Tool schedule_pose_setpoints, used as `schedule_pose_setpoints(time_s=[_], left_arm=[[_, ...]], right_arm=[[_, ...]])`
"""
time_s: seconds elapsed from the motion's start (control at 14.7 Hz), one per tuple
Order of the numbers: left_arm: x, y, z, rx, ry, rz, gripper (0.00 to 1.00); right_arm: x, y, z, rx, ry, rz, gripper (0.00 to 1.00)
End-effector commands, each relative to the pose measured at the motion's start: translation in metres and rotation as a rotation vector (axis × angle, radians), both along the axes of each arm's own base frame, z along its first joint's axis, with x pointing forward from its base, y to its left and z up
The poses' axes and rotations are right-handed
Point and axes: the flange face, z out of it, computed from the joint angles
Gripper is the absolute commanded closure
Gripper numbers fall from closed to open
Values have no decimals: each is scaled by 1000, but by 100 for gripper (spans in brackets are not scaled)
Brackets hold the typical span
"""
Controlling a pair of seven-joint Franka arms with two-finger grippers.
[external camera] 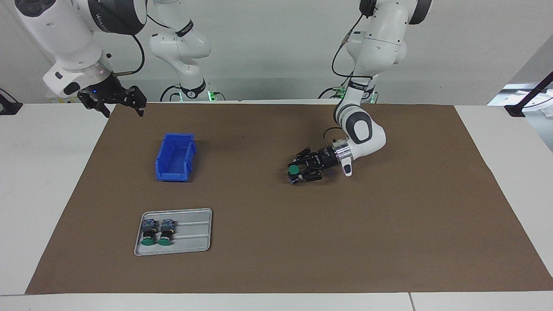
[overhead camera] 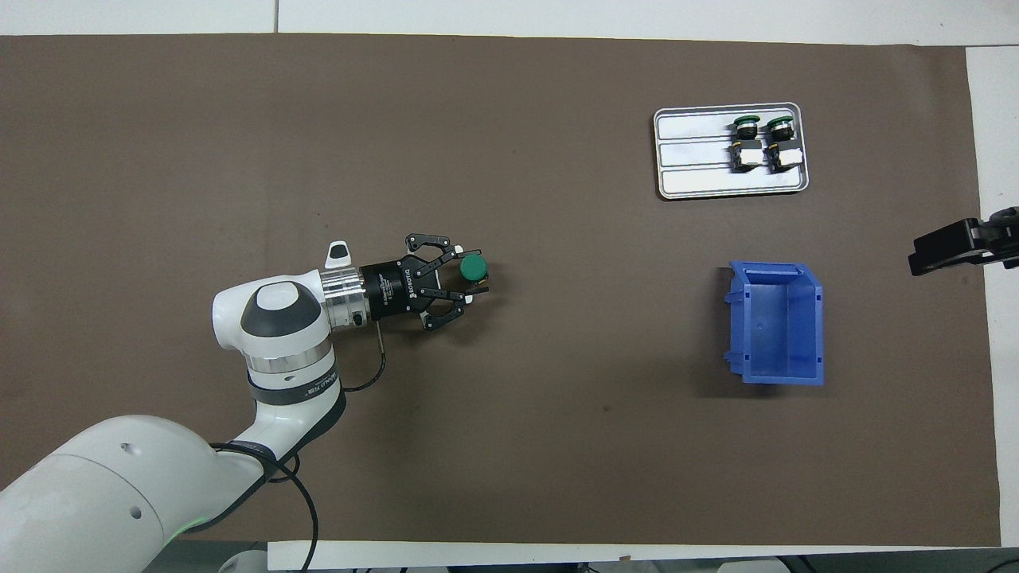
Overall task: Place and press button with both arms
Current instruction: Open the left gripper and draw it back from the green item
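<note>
Button (external camera: 293,169) stands upright mid-mat between left gripper (overhead camera: 470,280) fingers, which look parted around it (grip or release, can't tell). Placing step. Next: left clears, then a press straight down on cap. Right gripper (external camera: 116,98) waits w/ fingers apart, near bin (external camera: 175,157).

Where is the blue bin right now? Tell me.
The blue bin sits on the brown mat toward the right arm's end of the table, nearer to the robots than the metal tray holding two green-capped buttons.
</note>
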Motion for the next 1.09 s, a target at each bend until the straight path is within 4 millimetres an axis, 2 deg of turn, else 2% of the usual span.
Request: schedule_pose_setpoints(time_s=[0.0,0.2,0.41,0.81,1.02], left_arm=[[-2,-2,7,25,-8,32,26],[4,2,19,33,37,71,0],[3,5,38,54,-1,54,0],[8,24,73,221,-145,-14,0],[19,43,93,300,-231,-77,0]], right_arm=[[-3,1,2,4,-8,-9,2],[-3,1,2,4,-8,-9,2],[-3,1,2,4,-8,-9,2],[-3,1,2,4,-8,-9,2],[-3,1,2,5,-8,-9,2]])
